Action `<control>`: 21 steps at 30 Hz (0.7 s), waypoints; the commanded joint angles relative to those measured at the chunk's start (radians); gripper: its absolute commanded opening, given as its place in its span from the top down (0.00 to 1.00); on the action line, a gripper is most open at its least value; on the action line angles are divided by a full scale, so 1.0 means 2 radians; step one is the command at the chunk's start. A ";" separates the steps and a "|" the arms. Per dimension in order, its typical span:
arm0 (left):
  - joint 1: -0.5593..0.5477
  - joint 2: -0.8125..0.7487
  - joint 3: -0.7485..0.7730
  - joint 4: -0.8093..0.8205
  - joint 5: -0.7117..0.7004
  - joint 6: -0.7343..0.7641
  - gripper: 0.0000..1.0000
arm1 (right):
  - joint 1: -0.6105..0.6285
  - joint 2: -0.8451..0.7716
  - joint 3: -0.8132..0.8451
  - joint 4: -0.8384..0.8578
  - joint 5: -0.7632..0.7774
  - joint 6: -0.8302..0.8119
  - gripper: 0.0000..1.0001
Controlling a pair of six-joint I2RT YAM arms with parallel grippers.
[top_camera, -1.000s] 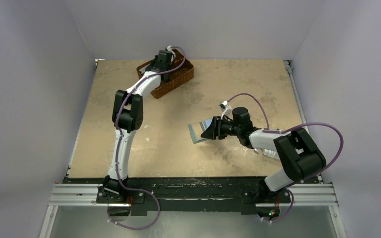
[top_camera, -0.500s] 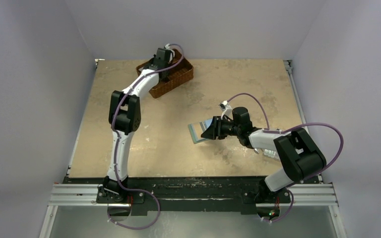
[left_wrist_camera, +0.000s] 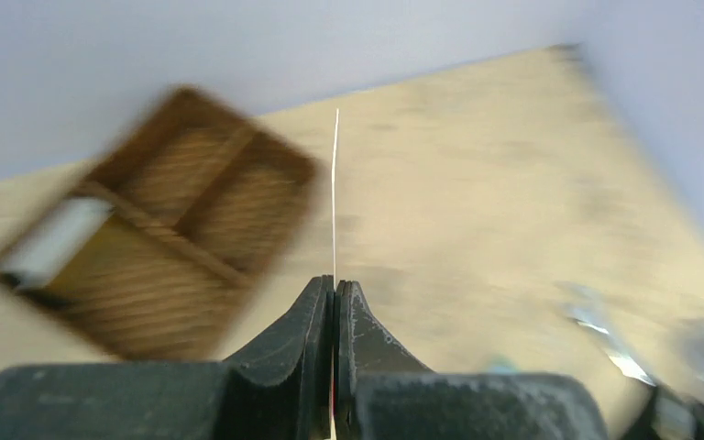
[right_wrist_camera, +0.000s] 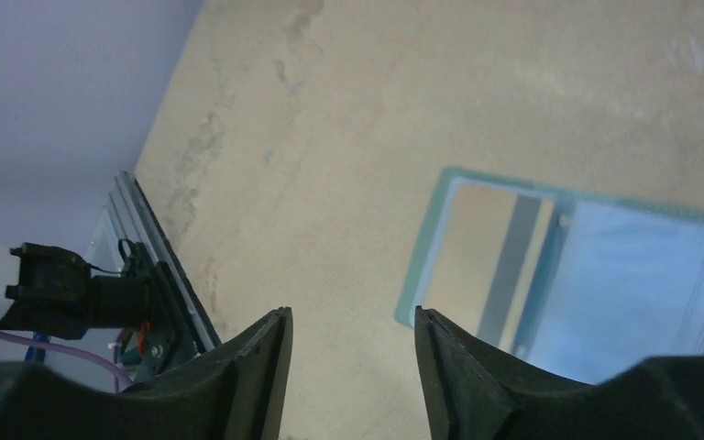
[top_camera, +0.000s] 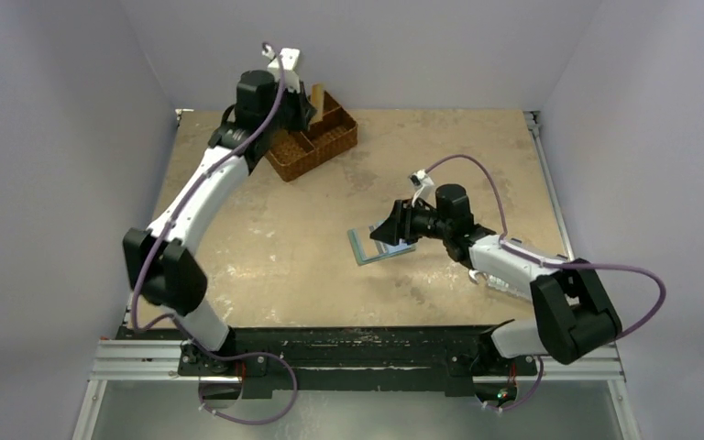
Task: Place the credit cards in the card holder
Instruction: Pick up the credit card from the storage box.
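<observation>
While left claw pinches card, holder lies open

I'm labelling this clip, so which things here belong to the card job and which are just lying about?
Job: card pinched in the left tool; open card holder below the open right tool.
Lying about: basket; blurred silvery thing near the right arm.

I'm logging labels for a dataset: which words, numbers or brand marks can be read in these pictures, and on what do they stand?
None can be read.
The card in the left pincer shows only its thin edge.
The card holder and the wicker basket show no print; the left wrist view is blurred.
</observation>
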 commanded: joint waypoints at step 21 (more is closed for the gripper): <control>-0.082 -0.080 -0.480 0.942 0.333 -0.671 1.00 | -0.087 -0.080 0.003 0.438 -0.109 0.401 0.39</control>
